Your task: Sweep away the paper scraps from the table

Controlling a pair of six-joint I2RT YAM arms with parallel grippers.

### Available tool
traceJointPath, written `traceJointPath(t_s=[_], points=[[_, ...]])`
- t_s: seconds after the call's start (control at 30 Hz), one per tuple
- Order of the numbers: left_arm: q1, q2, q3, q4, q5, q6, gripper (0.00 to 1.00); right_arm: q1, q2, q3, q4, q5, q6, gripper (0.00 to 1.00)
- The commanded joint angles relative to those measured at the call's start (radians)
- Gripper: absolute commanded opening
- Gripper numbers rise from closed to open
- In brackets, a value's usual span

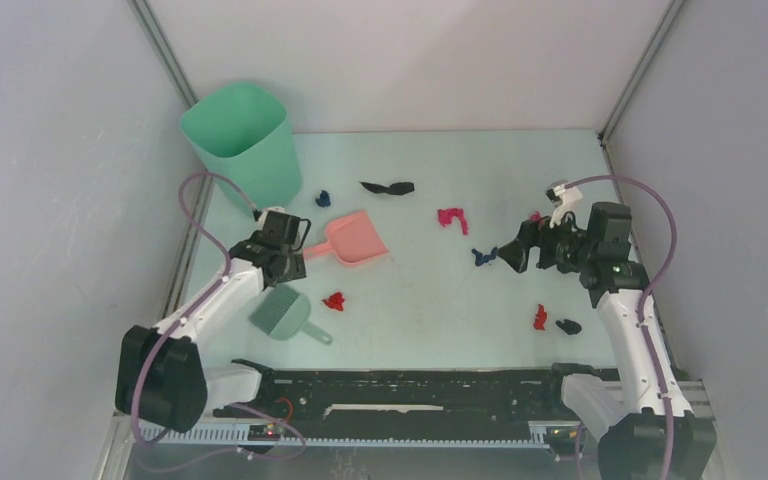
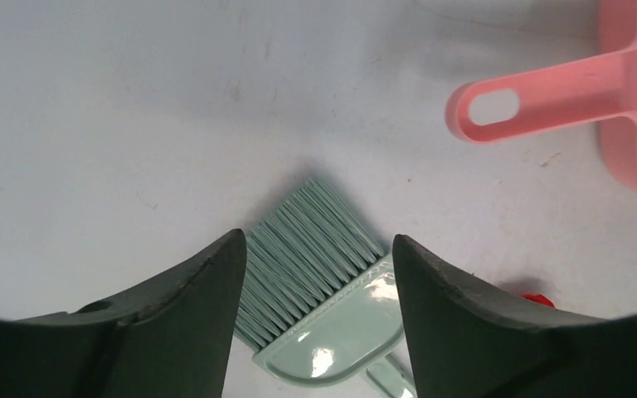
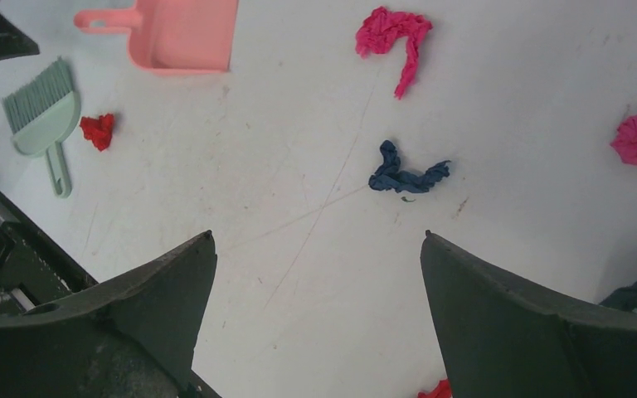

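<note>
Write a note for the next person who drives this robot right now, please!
Left gripper: jaws open, empty, hovering over the green hand brush.
Right gripper: jaws open, empty, above the table near a dark blue scrap.
Pink dustpan lies empty on the table near the brush; green bin stands in the far left corner.
Done: nothing swept yet; the paper scraps lie scattered over the table.
Left: grasp the brush, sweep up every scrap.

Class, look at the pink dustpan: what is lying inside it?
Nothing shows inside the pink dustpan: its floor is bare in the top view, and the paper scraps lie on the table. The right wrist view cuts off its back wall.
</note>
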Motion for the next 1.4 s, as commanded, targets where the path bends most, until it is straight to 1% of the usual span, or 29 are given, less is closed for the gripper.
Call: traceJointPath(t_s=[0.0,0.07,0.1,0.17,0.23,0.3,0.37,0.43,0.53,0.6,0.73,0.87,0.9,0.97,1.0,1.1,1.3,1.37], points=[[0.039,0.075,0.033,-0.01,0.044,-0.002,0.7,0.038,-0.01,0.038,-0.004,-0.01,-0.059,1.0],[0.05,0.116,0.039,-0.014,0.061,0.009,0.59,0.044,-0.015,0.039,-0.008,-0.013,-0.066,1.0],[0.053,0.134,0.042,-0.015,0.069,0.012,0.56,0.047,-0.018,0.039,-0.009,-0.013,-0.068,1.0],[0.057,0.169,0.047,-0.016,0.079,0.013,0.56,0.051,-0.024,0.039,-0.012,-0.013,-0.076,1.0],[0.069,0.208,0.061,-0.022,0.084,0.012,0.58,0.053,-0.029,0.039,-0.019,-0.018,-0.084,1.0],[0.098,0.236,0.069,-0.021,0.095,0.009,0.59,0.055,-0.031,0.039,-0.023,-0.028,-0.092,1.0],[0.129,0.259,0.072,-0.016,0.138,0.003,0.59,0.06,-0.028,0.04,-0.026,-0.033,-0.101,1.0],[0.146,0.285,0.079,-0.013,0.186,0.001,0.56,0.074,-0.025,0.039,-0.028,-0.024,-0.111,1.0],[0.149,0.315,0.088,-0.017,0.194,0.004,0.51,0.1,-0.023,0.039,-0.027,0.002,-0.119,1.0],[0.15,0.323,0.09,-0.017,0.2,0.004,0.46,0.124,-0.026,0.039,-0.025,0.013,-0.123,1.0],[0.15,0.333,0.091,-0.017,0.216,0.004,0.38,0.132,-0.03,0.039,-0.03,0.013,-0.13,1.0],[0.151,0.329,0.088,-0.019,0.235,0.005,0.23,0.137,-0.023,0.039,-0.038,-0.004,-0.143,1.0],[0.151,0.324,0.087,-0.019,0.239,0.005,0.17,0.138,-0.023,0.038,-0.043,-0.01,-0.149,1.0],[0.15,0.304,0.084,-0.017,0.244,0.001,0.02,0.138,-0.024,0.039,-0.051,-0.023,-0.16,1.0],[0.15,0.288,0.084,-0.019,0.247,-0.004,0.0,0.139,-0.025,0.038,-0.055,-0.031,-0.166,1.0],[0.149,0.182,0.069,-0.005,0.263,-0.038,0.0,0.139,-0.028,0.039,-0.068,-0.057,-0.184,1.0],[0.134,-0.032,0.014,0.017,0.393,-0.115,0.0,0.141,-0.008,0.039,-0.093,-0.156,-0.214,0.98],[0.128,-0.097,-0.01,0.033,0.413,-0.137,0.0,0.146,0.006,0.037,-0.097,-0.196,-0.222,0.97]])
